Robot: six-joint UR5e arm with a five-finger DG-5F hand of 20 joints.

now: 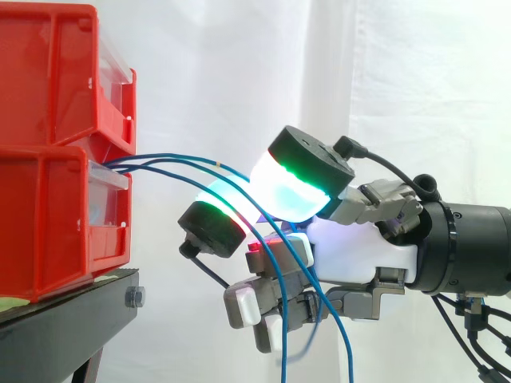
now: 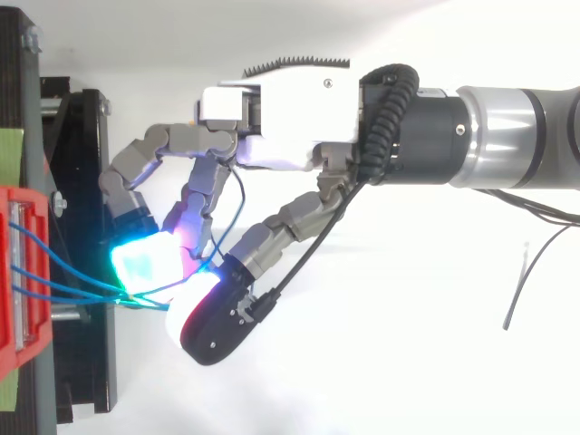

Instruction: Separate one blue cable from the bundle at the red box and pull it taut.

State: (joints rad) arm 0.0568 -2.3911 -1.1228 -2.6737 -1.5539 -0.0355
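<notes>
REMOTE RIG: Blue cables [image 1: 180,156] leave the gap between the two stacked red bins [image 1: 56,207] at the front edge of the black stand [image 1: 72,319]. They cross open air into my hand [image 1: 351,251], whose curled fingers pinch at least one of them between glowing pads [image 1: 295,187] just off that edge. Slack tails [image 1: 345,343] hang below the palm.

From above, three strands converge at the pads [image 2: 143,263], and I cannot tell whether the pinch holds one or several. That is my main worry, because a pull from here would free a single cable only if the pinch holds just one. The strands are thin and the pads broad, so I also judge a slip along the cable likely if the squeeze is light. A hard tug could shift the bins toward the stand's front edge. A loop of cable [image 2: 240,199] lies among the fingers and may snag as the hand draws away.

A bolt [image 1: 134,298] sits at the stand's front corner, below the cables. The stand's edge is near the lowest pad. The white curtain [image 1: 399,80] hangs behind, and nothing stands in the hand's way on the side away from the bins.
</notes>
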